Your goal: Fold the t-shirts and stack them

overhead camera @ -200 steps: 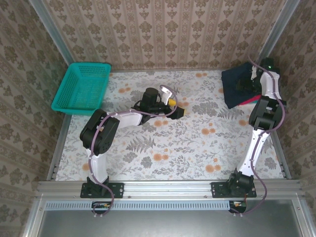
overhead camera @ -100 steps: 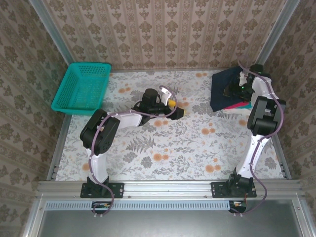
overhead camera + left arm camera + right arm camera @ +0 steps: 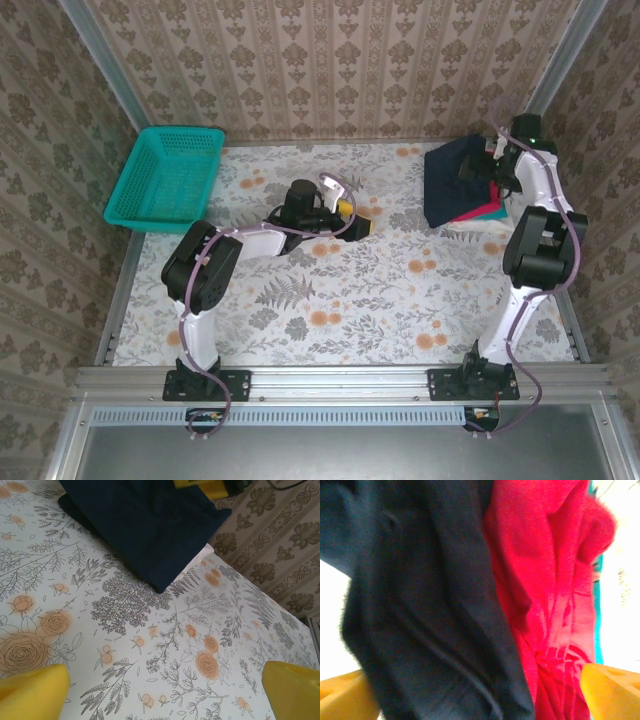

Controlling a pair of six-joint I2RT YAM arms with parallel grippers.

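We note navy shirt (image 3: 450,185) shifted, now flatter atop pink shirt (image 3: 484,213); right claw (image 3: 480,692) over it, jaws apart, seemingly released. Stacking nearly done.

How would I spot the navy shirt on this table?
Go to the table, far right corner, opposite the basket. The navy shirt lies uppermost there, the darkest and largest piece, with a pink shirt peeking out beneath.

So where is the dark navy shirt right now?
From above, the dark navy shirt lies in the far right corner of the table, atop the pink shirt.
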